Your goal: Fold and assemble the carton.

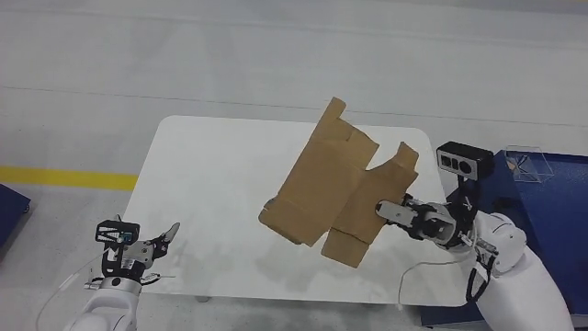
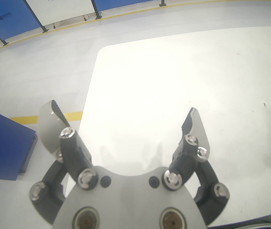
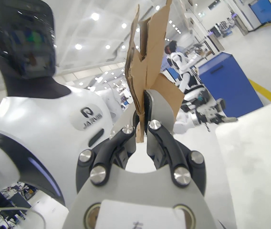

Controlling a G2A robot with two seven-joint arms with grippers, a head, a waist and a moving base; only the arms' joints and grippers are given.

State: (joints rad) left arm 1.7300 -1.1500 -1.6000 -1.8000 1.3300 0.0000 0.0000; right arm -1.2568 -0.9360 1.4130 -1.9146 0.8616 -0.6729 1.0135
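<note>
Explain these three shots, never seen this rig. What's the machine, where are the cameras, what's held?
It is a two-armed robot working at a white table. The wide picture looks down from a camera above its arms. The other two come from a camera on each wrist. The right gripper has its fingers shut on the edge of a flattened brown cardboard carton, held up over the table. The left gripper is open and holds nothing, by the table's near left edge.

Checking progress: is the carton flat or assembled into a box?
Flat, not assembled: the carton is a collapsed sheet with loose flaps, pinched by the right gripper.
</note>
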